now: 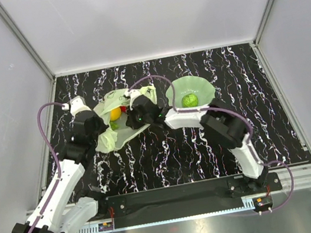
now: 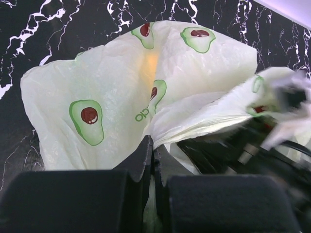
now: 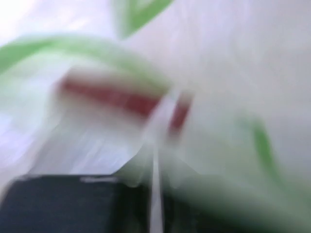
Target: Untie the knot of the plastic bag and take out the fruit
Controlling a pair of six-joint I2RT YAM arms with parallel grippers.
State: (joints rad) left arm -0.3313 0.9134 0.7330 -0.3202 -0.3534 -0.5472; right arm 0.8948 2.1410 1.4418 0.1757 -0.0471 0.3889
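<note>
The plastic bag lies at the table's left middle, pale green with avocado prints, and it fills the left wrist view. No tied knot shows. A yellow-orange fruit shows at the bag's mouth. A green round fruit sits in the green wavy-edged dish. My left gripper is shut on a fold of the bag's left edge. My right gripper is at the bag's right side, and its view is blurred, with the fingers close on a thin strip of plastic.
Grey walls enclose the black marbled table on three sides. My right gripper's dark body shows blurred at the right of the left wrist view, against the bag. The dish stands just right of the bag.
</note>
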